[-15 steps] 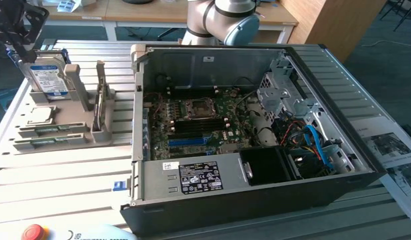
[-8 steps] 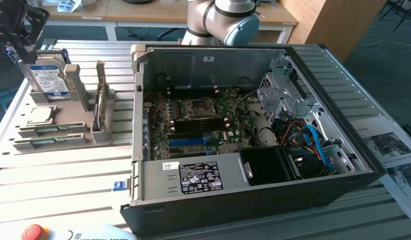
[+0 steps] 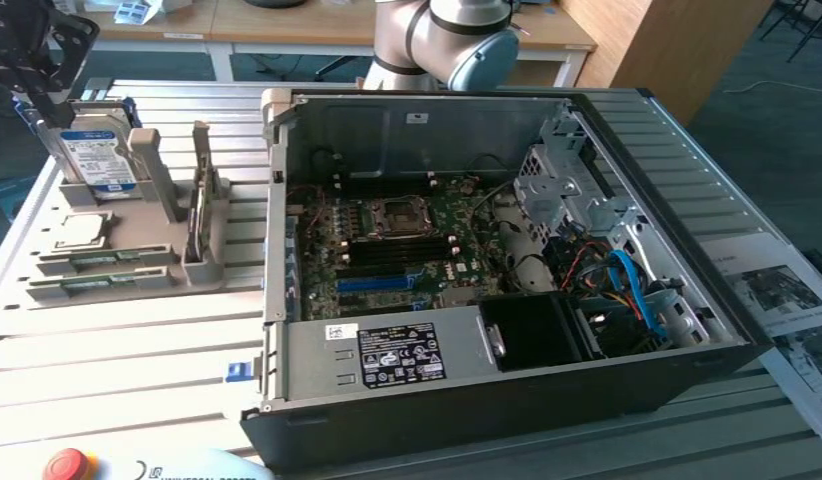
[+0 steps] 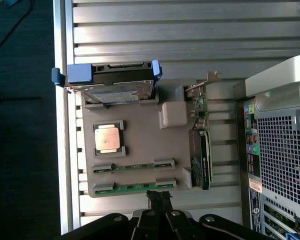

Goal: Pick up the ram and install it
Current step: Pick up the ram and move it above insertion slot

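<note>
Wrist view shows my black gripper (image 4: 159,196) with its fingers pressed together and nothing between them. Just ahead of the fingertips is the ram, a long thin green circuit-board stick (image 4: 135,187), lying in the grey plastic holder (image 4: 140,130). A second green stick (image 4: 134,166) lies parallel, just beyond the first.

For a good pick, I judge that the fingers must spread first. They should then come down centred on the stick's middle, square to its length, and lift it straight out of the holder's end clips.

On the white device (image 3: 184,466) beside the red button (image 3: 67,465) I read "UNIVERSAL". The label on the silver hard drive (image 3: 96,152) is too small to read.
</note>
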`<action>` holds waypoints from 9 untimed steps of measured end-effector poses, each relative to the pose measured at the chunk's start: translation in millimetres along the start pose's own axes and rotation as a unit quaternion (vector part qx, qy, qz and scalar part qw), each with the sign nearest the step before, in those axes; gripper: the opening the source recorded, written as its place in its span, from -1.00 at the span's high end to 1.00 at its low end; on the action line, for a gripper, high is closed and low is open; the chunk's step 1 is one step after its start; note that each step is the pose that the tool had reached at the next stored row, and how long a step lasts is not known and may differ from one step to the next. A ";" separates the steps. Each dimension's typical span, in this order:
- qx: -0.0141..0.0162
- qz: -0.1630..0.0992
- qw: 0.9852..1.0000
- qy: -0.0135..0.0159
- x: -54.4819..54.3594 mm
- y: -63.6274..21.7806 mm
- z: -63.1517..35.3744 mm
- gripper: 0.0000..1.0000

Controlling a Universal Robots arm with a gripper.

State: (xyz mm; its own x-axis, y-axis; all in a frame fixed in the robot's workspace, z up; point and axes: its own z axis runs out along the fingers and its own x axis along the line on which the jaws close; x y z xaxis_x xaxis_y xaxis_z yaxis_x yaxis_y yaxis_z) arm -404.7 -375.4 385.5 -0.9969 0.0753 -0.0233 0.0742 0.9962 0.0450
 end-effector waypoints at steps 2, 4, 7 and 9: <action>0.000 0.000 1.000 0.000 0.0 0.0 0.0 0.79; 0.000 0.000 1.000 0.000 0.0 0.0 0.0 0.79; 0.000 0.000 1.000 0.000 0.0 0.0 0.0 0.79; 0.000 -0.003 1.000 0.000 0.0 0.0 0.0 0.79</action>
State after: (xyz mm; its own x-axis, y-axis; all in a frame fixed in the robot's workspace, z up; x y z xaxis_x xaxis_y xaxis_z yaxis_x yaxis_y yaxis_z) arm -404.7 -375.3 385.5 -0.9973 0.0702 -0.0233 0.0691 0.9966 0.0450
